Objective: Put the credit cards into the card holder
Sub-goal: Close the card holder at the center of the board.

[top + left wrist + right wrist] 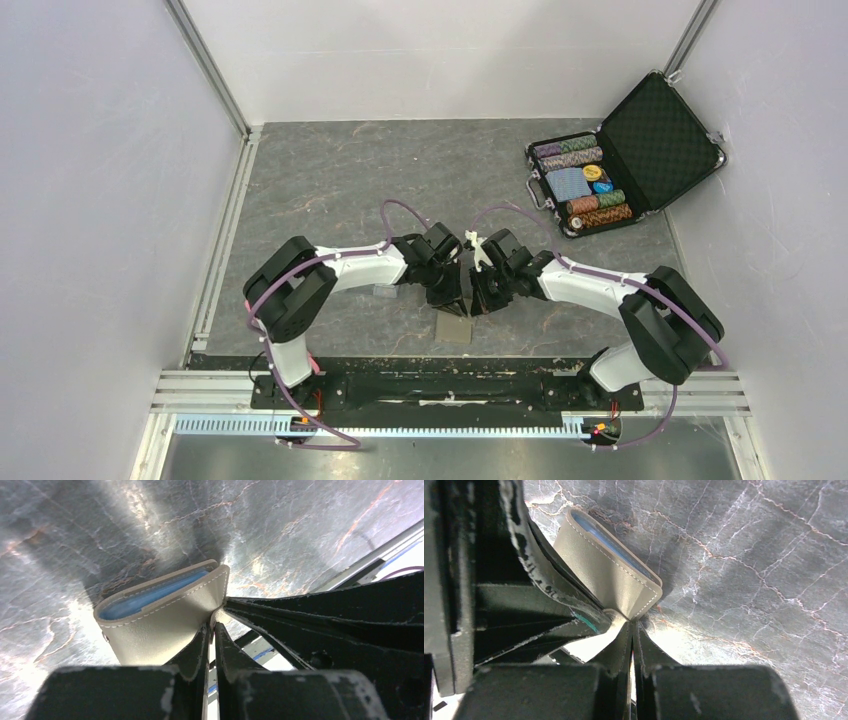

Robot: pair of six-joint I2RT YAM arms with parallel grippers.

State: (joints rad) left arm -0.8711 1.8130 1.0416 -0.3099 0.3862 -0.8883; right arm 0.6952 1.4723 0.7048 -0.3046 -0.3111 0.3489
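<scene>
Both hands are clamped on the card holder (pixel 160 625), sitting between the arms near the front of the marbled grey desk (pixel 300 520). The left hand (pixel 212 627) pinches a thin tan flap, and the right hand (pixel 631 625) nips the corner beside it. It's smooth olive-tan with white stitching, nearly folded shut (pale blue lining peeks out).

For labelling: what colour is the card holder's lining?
Pale blue inside the card holder; left wrist view best.
</scene>
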